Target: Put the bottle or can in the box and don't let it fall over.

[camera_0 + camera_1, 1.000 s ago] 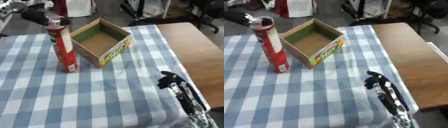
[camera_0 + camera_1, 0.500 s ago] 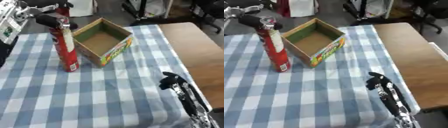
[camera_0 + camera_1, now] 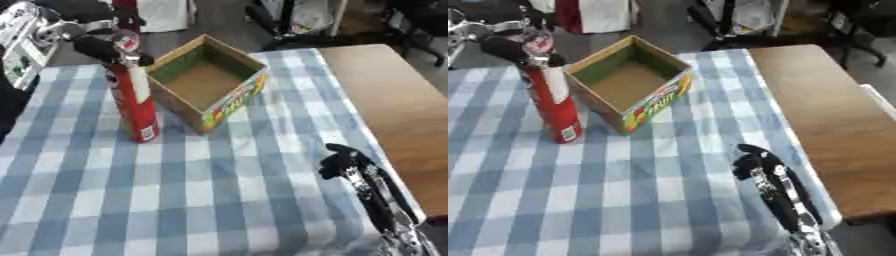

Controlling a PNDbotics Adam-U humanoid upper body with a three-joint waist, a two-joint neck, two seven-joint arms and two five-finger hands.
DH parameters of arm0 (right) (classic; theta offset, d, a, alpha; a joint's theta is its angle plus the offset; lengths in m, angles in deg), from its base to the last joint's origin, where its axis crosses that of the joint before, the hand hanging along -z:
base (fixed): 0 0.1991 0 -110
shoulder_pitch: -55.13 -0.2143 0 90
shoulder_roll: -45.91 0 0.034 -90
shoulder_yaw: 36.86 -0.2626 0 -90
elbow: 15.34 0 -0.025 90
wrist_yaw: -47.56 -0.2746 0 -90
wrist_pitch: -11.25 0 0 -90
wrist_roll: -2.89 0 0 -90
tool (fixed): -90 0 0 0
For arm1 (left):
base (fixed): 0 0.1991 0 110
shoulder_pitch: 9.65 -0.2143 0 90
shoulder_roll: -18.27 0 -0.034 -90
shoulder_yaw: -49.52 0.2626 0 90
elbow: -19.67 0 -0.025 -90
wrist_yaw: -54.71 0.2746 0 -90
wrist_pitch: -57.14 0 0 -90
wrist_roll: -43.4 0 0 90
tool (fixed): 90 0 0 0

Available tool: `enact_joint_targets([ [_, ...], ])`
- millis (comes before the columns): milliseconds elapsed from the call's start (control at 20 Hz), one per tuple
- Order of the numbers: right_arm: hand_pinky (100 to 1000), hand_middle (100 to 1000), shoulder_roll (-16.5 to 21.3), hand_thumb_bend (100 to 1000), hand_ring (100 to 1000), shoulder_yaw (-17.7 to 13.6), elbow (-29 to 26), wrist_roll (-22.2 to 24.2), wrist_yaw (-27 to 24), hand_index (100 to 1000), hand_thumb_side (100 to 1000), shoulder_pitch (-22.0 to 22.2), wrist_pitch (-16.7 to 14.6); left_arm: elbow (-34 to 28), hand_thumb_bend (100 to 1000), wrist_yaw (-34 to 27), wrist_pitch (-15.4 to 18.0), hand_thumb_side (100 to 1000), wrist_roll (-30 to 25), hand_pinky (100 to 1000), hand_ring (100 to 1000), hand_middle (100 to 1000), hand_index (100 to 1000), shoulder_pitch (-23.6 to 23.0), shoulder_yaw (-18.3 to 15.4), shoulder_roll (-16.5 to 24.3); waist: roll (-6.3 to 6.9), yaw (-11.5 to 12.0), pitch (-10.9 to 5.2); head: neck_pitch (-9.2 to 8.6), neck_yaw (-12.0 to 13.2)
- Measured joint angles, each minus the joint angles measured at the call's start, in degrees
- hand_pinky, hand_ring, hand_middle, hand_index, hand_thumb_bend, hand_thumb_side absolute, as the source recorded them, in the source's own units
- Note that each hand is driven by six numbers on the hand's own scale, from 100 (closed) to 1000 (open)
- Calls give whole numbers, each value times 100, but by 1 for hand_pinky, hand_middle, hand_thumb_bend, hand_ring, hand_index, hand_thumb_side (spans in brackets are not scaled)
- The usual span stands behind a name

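Note:
A tall red can (image 3: 136, 105) with a silver top stands upright on the blue checked cloth, just left of the open cardboard box (image 3: 232, 102). The box holds nothing and has a green inner wall and a colourful printed side. My left hand (image 3: 92, 46) reaches in from the upper left, its black fingers curled round the can's top end. My right hand (image 3: 754, 160) rests open at the lower right, fingers up, well clear of both can and box.
The checked cloth (image 3: 219, 190) covers the left table. A bare wooden tabletop (image 3: 394, 100) adjoins it on the right. Chair legs and clutter stand beyond the far edge. White equipment (image 3: 22, 45) shows at the upper left.
My left hand has come down a little at the can's top. The can still stands in the same spot. The right hand has not moved.

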Motion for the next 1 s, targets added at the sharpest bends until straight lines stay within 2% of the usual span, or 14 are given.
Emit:
enact_joint_targets([
  [350,593,585,0,100,597,0,1,0,0,826,912,-1,0,11,514,11,63,970,-140,802,776,761,981,-59,1,-1,-1,1,0,0,-2],
  [600,593,585,0,100,597,0,1,-1,0,825,915,-1,0,-2,414,-45,81,898,-146,713,710,715,967,-87,1,-4,-2,1,0,1,-19],
  [750,593,584,0,100,597,0,2,-1,0,824,916,-2,0,-5,306,-93,92,814,-135,643,673,679,951,-117,4,-22,-3,2,-1,12,-23],
  [800,593,584,0,100,597,0,2,-1,0,824,916,-2,0,-6,306,-105,97,814,-127,643,673,679,951,-121,4,-28,-3,2,-1,20,-23],
  [850,593,584,0,100,597,0,3,-1,0,824,915,-2,0,-7,199,-119,100,706,-116,573,632,645,939,-127,3,-34,-3,2,-2,21,-24],
  [1000,593,584,0,100,597,0,6,-1,0,823,916,-2,0,-32,100,-182,108,580,-78,476,571,589,922,-135,8,-82,-3,0,-15,22,-25],
])
